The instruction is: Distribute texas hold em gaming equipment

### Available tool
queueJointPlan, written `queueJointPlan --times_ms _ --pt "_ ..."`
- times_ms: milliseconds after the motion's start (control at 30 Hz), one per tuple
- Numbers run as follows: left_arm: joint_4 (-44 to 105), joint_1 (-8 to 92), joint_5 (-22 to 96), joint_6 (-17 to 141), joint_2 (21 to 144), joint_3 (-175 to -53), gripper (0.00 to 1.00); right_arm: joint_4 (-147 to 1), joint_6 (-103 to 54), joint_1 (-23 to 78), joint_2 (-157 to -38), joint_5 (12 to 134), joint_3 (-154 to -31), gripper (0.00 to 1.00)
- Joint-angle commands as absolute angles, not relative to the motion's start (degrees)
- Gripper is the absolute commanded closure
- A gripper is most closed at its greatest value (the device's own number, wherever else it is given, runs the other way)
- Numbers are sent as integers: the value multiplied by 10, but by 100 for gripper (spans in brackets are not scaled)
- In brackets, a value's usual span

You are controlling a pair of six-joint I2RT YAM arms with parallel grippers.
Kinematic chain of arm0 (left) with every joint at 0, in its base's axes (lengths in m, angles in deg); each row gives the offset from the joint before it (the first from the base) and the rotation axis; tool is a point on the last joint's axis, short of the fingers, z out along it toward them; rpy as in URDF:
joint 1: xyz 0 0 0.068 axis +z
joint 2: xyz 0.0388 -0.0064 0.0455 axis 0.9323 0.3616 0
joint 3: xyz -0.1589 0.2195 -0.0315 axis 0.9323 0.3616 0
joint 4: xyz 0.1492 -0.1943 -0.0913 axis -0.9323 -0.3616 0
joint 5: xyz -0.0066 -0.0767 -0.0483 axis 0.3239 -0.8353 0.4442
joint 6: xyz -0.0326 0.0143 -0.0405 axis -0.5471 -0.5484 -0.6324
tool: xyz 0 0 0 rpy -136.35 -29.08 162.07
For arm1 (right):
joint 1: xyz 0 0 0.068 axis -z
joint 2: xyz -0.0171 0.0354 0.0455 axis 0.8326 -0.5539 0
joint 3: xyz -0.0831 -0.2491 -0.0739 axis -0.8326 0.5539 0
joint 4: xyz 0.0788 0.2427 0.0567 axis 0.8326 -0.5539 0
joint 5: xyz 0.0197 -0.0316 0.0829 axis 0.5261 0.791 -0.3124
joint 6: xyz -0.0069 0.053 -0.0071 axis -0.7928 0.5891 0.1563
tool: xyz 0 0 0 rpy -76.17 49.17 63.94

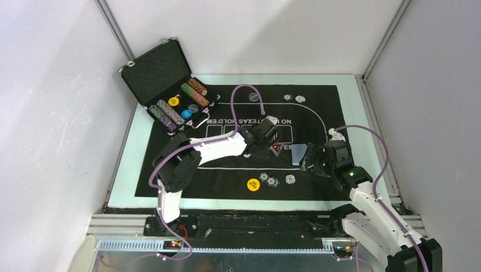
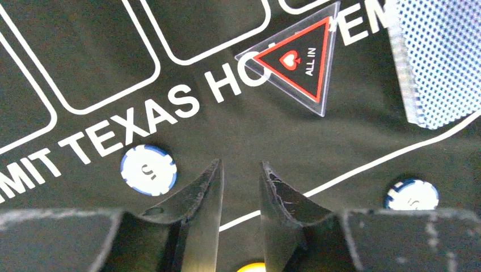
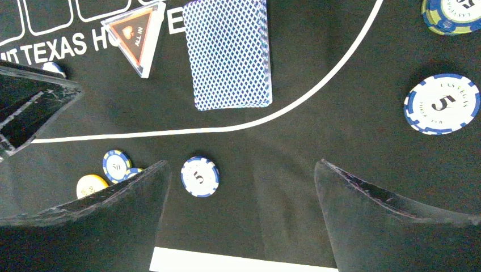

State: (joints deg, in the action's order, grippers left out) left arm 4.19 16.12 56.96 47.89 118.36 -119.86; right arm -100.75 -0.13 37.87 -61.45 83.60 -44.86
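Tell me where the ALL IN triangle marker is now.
Top view: the triangle marker lies centrally on the black mat, over its white lettering, just left of the blue-backed card deck.

White-and-black arms [image 1: 218, 146] — purple cables [image 1: 248, 85], green light [image 1: 351, 174]

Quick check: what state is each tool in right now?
Left tool: open, only narrowly, holding nothing.
Right tool: wide open, holding nothing.
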Motion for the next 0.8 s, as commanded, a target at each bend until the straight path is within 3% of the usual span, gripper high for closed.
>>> queueJointPlan --times_ms 0,100,200,333,533,767 --pt "63 158 582 469 1137 -1192 65 -993 0 382 -605 848 -445 0" --pt "52 158 591 468 1138 -1195 59 -993 0 382 -606 848 -445 1" --pt "54 163 608 464 1130 -1183 39 -994 0 382 -606 850 -445 0" --pt "65 177 617 446 1115 -1156 20 -994 -1 382 -608 850 -445 1" --pt "71 209 609 421 1120 -1123 17 -993 -1 383 -611 850 -445 0" --pt "69 220 606 402 1152 -1117 21 -992 -1 383 -616 850 -445 0"
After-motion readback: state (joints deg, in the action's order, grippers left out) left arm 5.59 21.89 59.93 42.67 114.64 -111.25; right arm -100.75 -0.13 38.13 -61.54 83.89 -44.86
